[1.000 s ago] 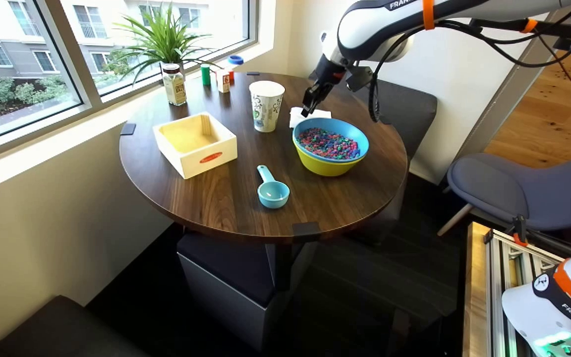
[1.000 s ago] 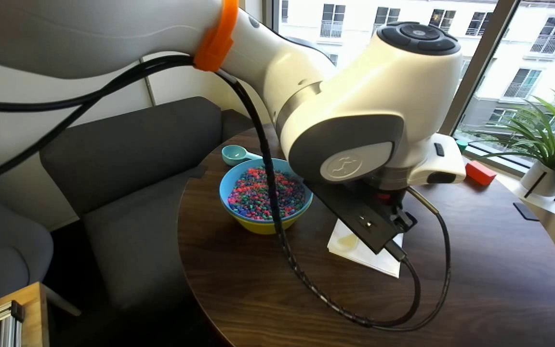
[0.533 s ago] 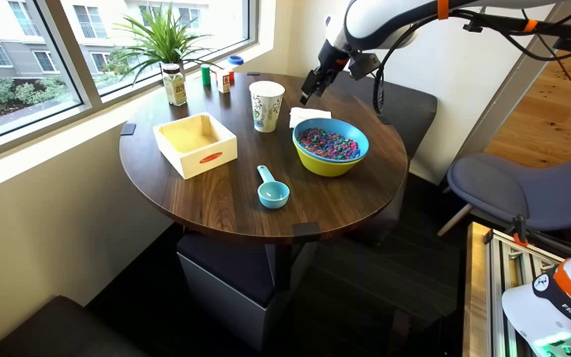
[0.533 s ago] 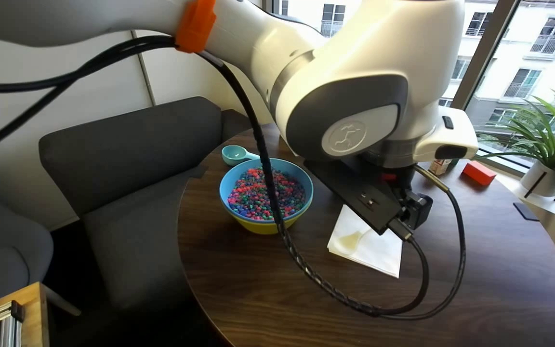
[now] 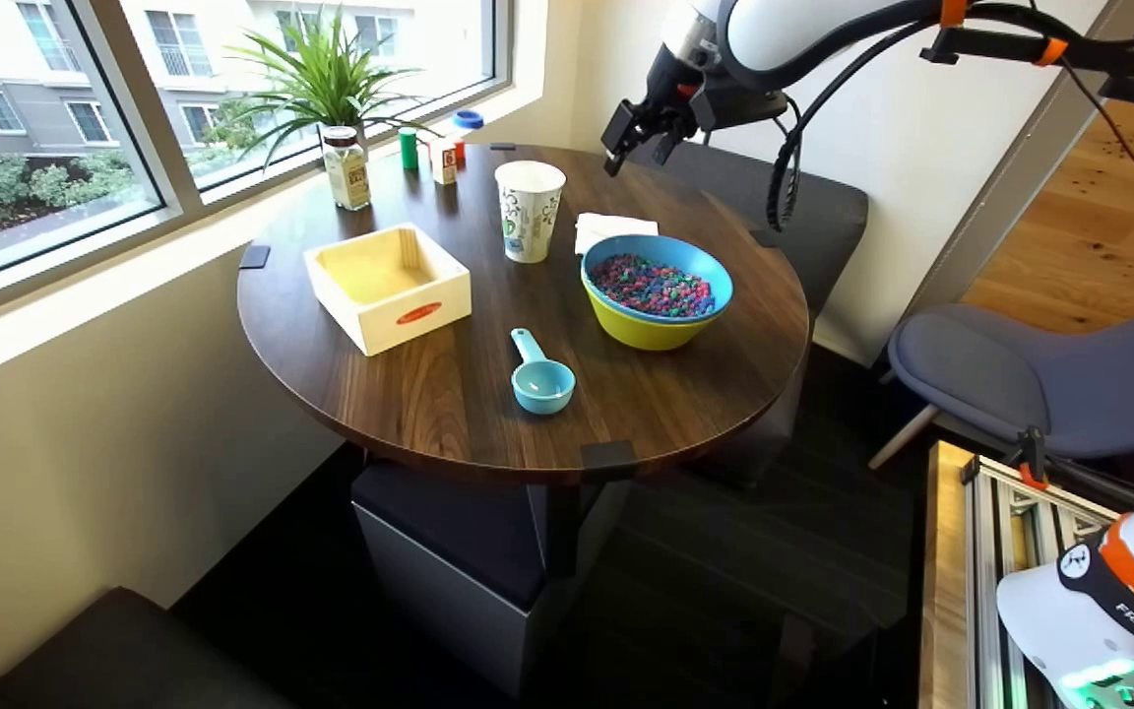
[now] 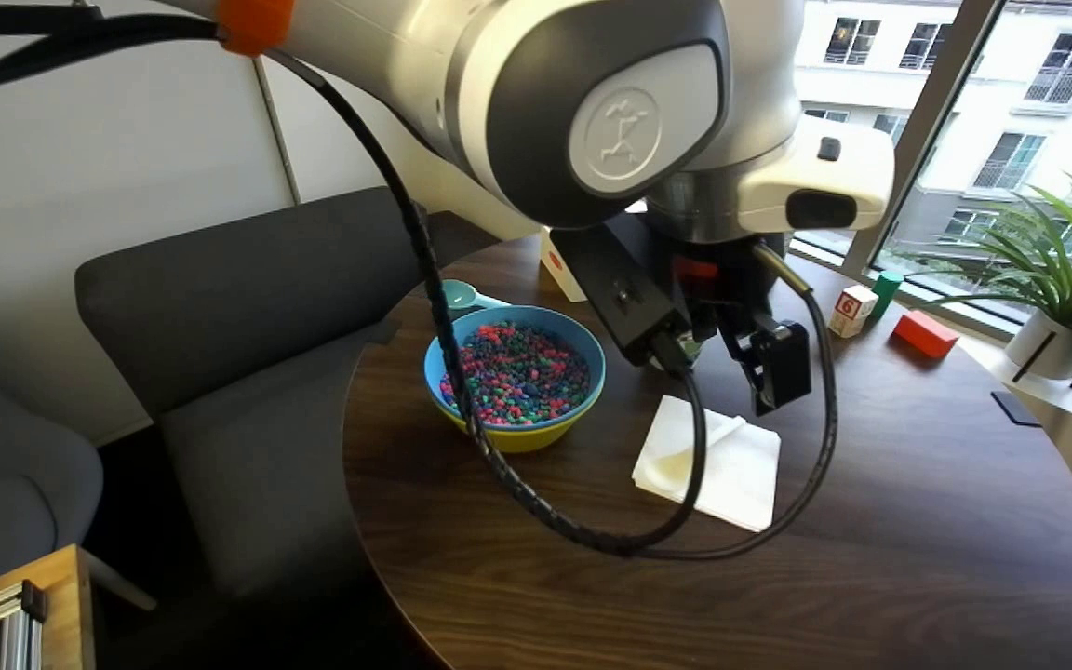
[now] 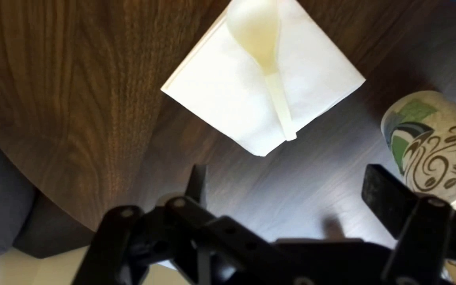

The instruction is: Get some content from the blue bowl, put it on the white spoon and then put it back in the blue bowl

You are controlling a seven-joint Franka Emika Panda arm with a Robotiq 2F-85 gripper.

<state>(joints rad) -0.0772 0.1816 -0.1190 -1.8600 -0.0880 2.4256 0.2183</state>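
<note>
The white spoon lies on a white napkin, its cream bowl toward the top of the wrist view and its handle reaching just past the napkin's edge. My gripper is open, nothing between its widely spread black fingers. In an exterior view the gripper hangs above the table, beyond the napkin and higher than it. The blue bowl, nested in a yellow-green one, stands beside the napkin. Its content is a heap of tiny purple, red and green pieces, visible in both exterior views.
A tall white cup stands close to the napkin, right of it in the wrist view. Also on the table are a square wooden tray, a light-blue scoop and a glass jar. A black cable loops below the wrist.
The arm has risen away from the napkin, and its fingers have spread apart. The spoon's bowl and the blue bowl have stayed where they were.
</note>
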